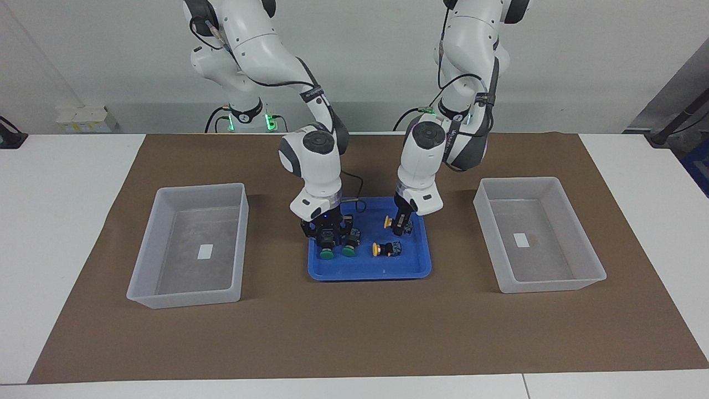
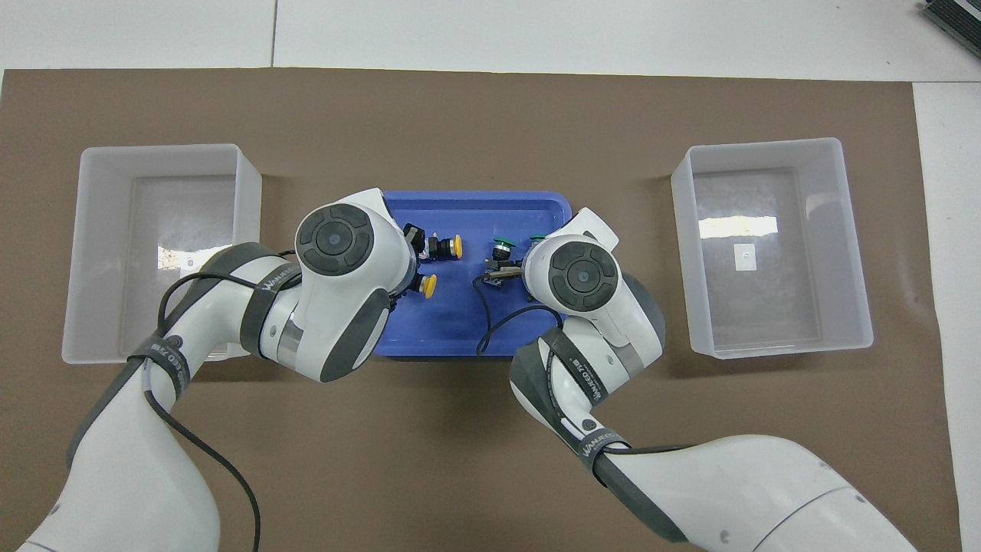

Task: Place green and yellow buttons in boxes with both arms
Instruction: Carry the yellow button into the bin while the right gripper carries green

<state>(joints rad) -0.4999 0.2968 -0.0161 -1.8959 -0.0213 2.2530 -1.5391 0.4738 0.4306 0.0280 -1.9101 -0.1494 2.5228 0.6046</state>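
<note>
- Both arms are down in the blue tray (image 1: 370, 270) at mid-table, where all four buttons are; the two translucent boxes stand empty, one toward the right arm's end (image 1: 188, 244), the other toward the left arm's end (image 1: 537, 233), each well apart from the tray.
- The right gripper (image 1: 328, 239) is low over one green button (image 1: 326, 254), its fingers standing either side of the black body — whether they have clenched on it cannot be told from here. The second green button (image 1: 349, 250) lies just beside the first, almost touching.
- The left gripper (image 1: 402, 224) is at the yellow button (image 1: 389, 222) nearer the robots, its fingers around that button's dark body; again, clenched or released cannot be told. The other yellow button (image 1: 382, 249) lies apart from it, farther from the robots.
- In judgement, the step in hand is the paired pick: the green button is not yet being lifted; whether the yellow one is cannot be told.
- To do it well, each claw should close across the flat black body — not the round cap, which would likely slip.
- The right gripper has the tighter job: its outer finger must stay clear of the neighbouring green button, or that one may be dragged along.
- A straight lift clear of the tray rim before swinging outward would keep the arms from crossing.
</note>
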